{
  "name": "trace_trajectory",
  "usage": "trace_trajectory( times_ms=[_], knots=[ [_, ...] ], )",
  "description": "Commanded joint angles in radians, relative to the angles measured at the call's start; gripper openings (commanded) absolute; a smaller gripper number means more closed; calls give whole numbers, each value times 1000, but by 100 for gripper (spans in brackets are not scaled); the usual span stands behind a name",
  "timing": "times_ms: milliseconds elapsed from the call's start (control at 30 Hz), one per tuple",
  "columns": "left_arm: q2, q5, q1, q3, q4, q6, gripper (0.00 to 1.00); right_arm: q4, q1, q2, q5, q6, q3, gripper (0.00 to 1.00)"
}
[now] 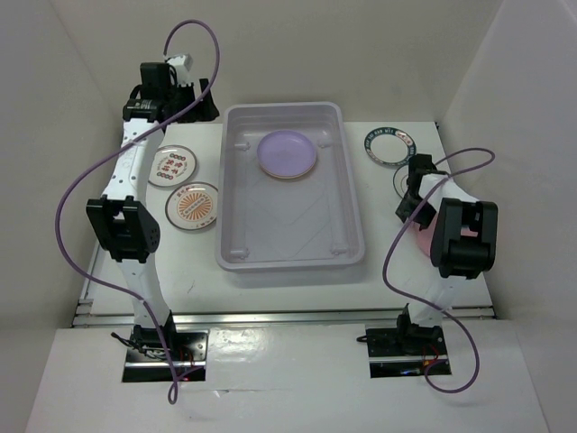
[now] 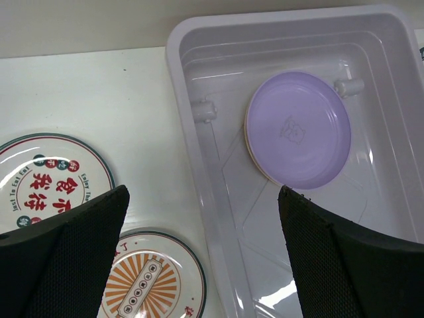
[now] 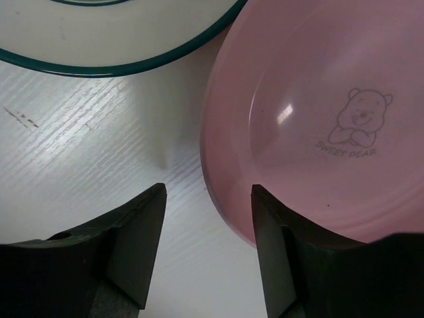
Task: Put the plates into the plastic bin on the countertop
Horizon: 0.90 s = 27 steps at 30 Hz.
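Observation:
The plastic bin (image 1: 352, 225) stands mid-table and holds a lavender plate (image 1: 287, 153), which also shows in the left wrist view (image 2: 298, 129) with a pale rim under its edge. Left of the bin lie a red-marked plate (image 1: 173, 168) (image 2: 46, 182) and an orange sunburst plate (image 1: 193, 206) (image 2: 149, 285). My left gripper (image 1: 200, 104) (image 2: 202, 199) is open and empty, high over the bin's left rim (image 2: 189, 112). My right gripper (image 1: 415, 194) (image 3: 209, 199) is open and low, its jaws either side of the edge of a pink plate (image 1: 422, 236) (image 3: 318, 119).
A white plate with a dark-green rim (image 1: 389, 145) lies at the far right. Another white plate with a thin dark edge (image 1: 401, 180) (image 3: 119, 40) lies just beyond the pink one. White walls enclose the countertop (image 1: 198, 262) on three sides.

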Motion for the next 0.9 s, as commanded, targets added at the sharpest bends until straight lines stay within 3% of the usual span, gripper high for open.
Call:
trace_trajectory(
  times_ms=[0, 133, 200, 267, 333, 433, 633, 867],
  knots=[
    [-57, 1, 5, 4, 38, 26, 99, 29, -6, 18, 38, -14, -14, 61],
    [-47, 1, 5, 15, 38, 26, 99, 29, -6, 41, 48, -14, -23, 41],
    [-47, 1, 5, 40, 38, 26, 99, 29, -6, 41, 48, -3, -23, 29],
    [-47, 1, 5, 49, 29, 35, 99, 3, -6, 41, 48, 20, -3, 9],
    [-47, 1, 5, 59, 28, 35, 99, -64, -6, 59, 21, 49, 36, 0],
    [-56, -25, 5, 69, 18, 44, 99, -201, -6, 59, -10, 100, 110, 0],
    [-68, -27, 37, 78, -4, 44, 99, -341, 165, -14, 36, 137, 349, 0],
    [-77, -4, 47, 67, -4, 44, 99, -243, 251, 210, 88, -73, 1005, 0]
  ],
)
